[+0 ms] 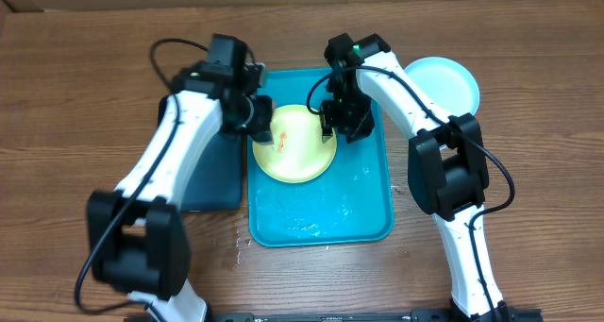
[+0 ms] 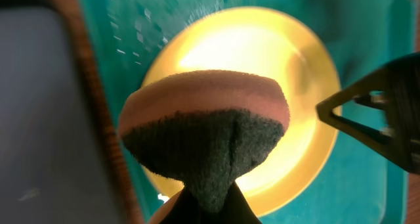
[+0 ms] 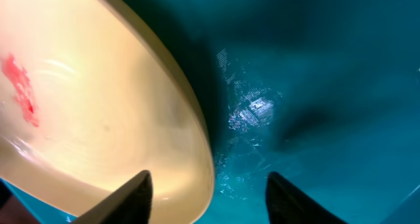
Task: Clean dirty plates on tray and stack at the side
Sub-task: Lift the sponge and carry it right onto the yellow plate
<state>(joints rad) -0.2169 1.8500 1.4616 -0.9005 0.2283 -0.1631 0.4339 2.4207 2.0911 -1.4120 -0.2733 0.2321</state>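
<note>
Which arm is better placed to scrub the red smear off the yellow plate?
Left. The left gripper is shut on the sponge, poised over the yellow plate close to the red smear. The right gripper is open, straddling the plate's rim, with no sponge.

No readable text or labels on anything

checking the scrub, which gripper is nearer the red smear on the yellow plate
Left. The left gripper, holding the sponge, is beside the smear on the yellow plate; the right gripper straddles the plate's opposite rim.
</note>
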